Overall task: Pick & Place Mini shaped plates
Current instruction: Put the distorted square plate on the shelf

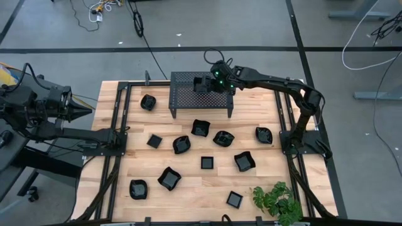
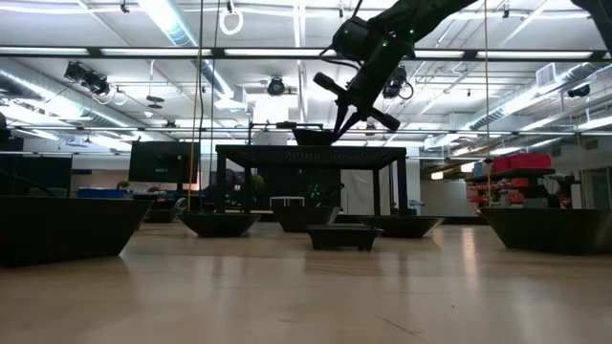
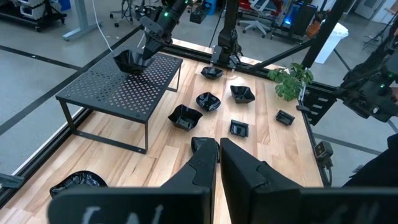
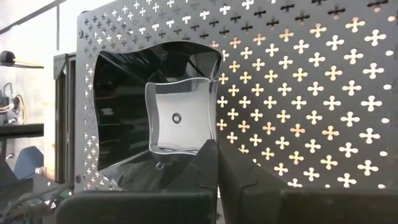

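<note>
Right hand [image 4: 217, 163] clamped on a wavy-edged plate's [image 4: 180, 118] near rim, contact hidden behind dark fingers [image 4: 202, 171].

R claw [image 1: 205, 83] shut, L claw [image 1: 90, 110] shut, parked.

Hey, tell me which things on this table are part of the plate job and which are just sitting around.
Part of the job:
- mini plates scattered on the wooden table
- plate on the perforated stand, its rim pinched in the right gripper

Just lying about:
- leafy plant at the table's near right corner
- cables on the floor
- left gripper, parked off the table's left edge
</note>
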Robot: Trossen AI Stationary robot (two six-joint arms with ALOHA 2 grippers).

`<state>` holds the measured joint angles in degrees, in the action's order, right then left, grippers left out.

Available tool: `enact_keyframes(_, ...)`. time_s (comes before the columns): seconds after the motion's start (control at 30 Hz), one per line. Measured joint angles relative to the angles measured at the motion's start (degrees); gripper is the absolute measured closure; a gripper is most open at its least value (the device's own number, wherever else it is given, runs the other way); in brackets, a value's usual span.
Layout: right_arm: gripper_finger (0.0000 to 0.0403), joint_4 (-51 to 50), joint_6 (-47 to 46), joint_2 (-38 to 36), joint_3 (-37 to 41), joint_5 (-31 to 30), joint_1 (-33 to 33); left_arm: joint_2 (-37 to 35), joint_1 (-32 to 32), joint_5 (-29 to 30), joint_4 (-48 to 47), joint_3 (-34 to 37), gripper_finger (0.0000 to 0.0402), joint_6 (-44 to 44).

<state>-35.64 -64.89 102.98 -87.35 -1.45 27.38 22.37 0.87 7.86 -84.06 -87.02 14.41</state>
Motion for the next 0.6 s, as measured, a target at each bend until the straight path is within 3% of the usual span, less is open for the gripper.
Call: enact_keyframes(0.6,0.0401,0.02,0.86,0.0,0.0,0.0,-0.09,0.0,0.0,-0.01,0.01,0.0,0.0376,0.0)
